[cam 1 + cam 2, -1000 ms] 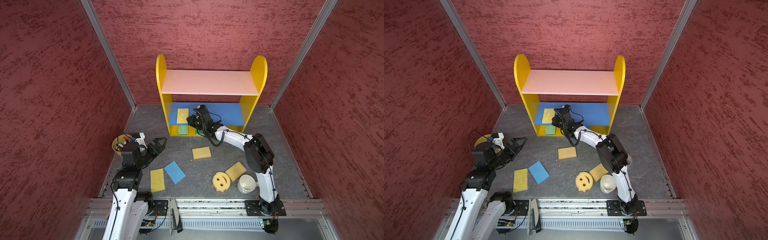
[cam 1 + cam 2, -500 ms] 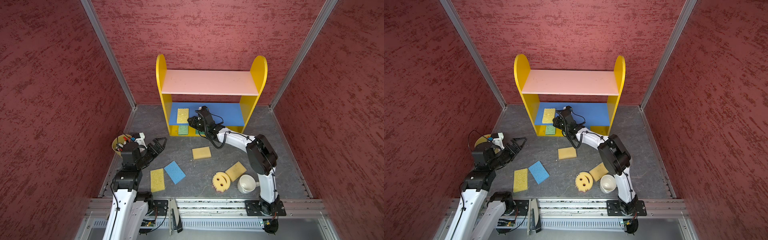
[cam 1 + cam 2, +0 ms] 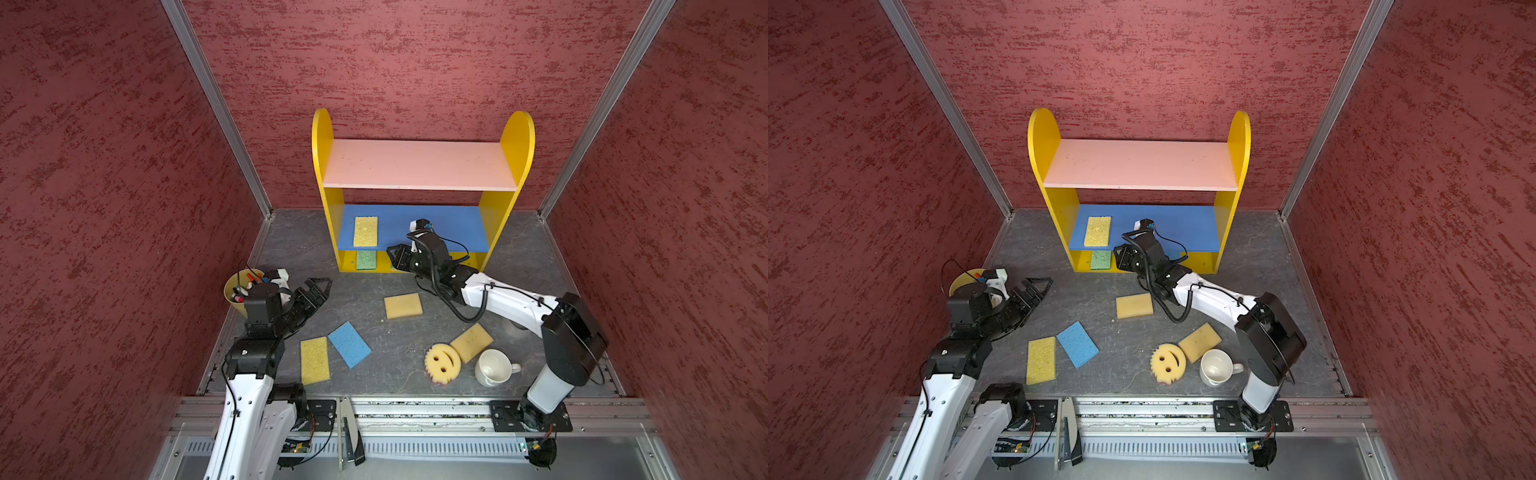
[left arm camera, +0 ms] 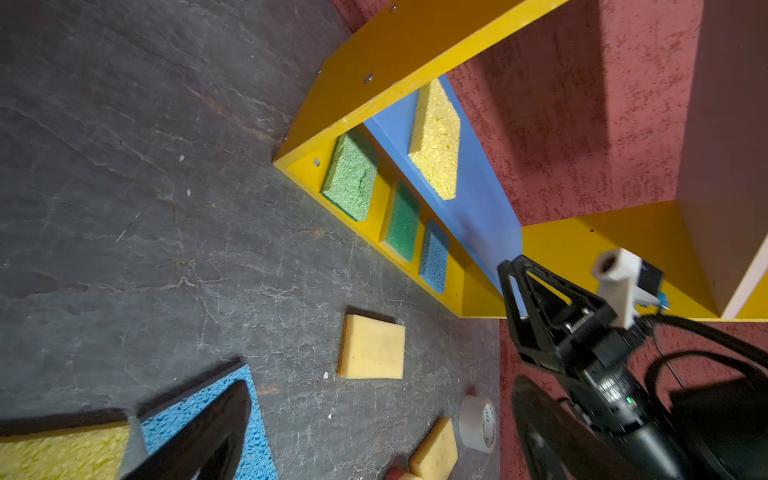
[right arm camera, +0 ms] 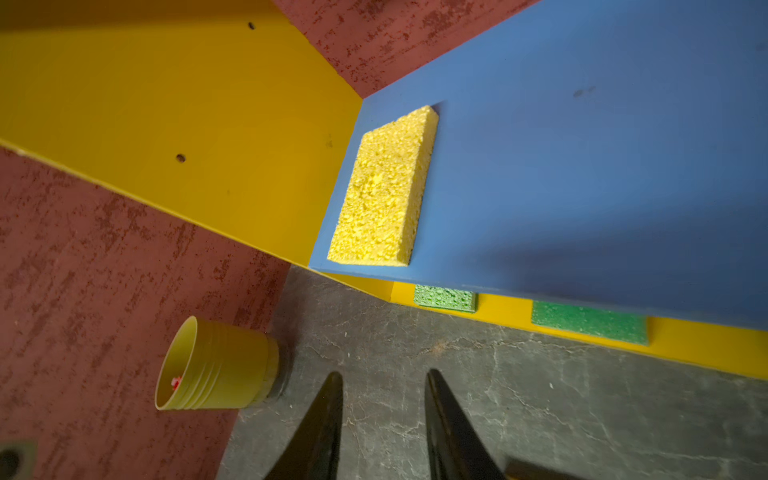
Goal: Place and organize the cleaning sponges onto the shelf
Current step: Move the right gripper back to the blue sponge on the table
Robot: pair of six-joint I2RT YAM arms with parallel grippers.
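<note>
The shelf [image 3: 419, 164] stands at the back wall. A yellow sponge [image 3: 365, 231] lies on its blue board. Two green sponges [image 4: 351, 178] [image 4: 402, 222] and a blue one [image 4: 434, 255] sit on its base. On the floor lie a tan sponge [image 3: 403, 305], a blue sponge [image 3: 350, 344], a yellow sponge [image 3: 315, 360], another tan sponge [image 3: 471, 343] and the round smiley sponge [image 3: 443, 362]. My right gripper [image 3: 392, 255] [image 5: 384, 376] hangs open and empty just before the shelf's blue board. The left gripper [image 3: 320, 286] is wide open and empty above the floor at the left.
A yellow marker cup [image 3: 239, 291] stands at the left wall behind my left arm. A white mug [image 3: 494, 368] sits beside the smiley sponge. A tape roll [image 4: 478, 424] lies on the floor under the right arm. Red walls close in three sides.
The right gripper has drawn back a little from the shelf's blue board and its jaws have spread apart. The left arm has stayed still.
</note>
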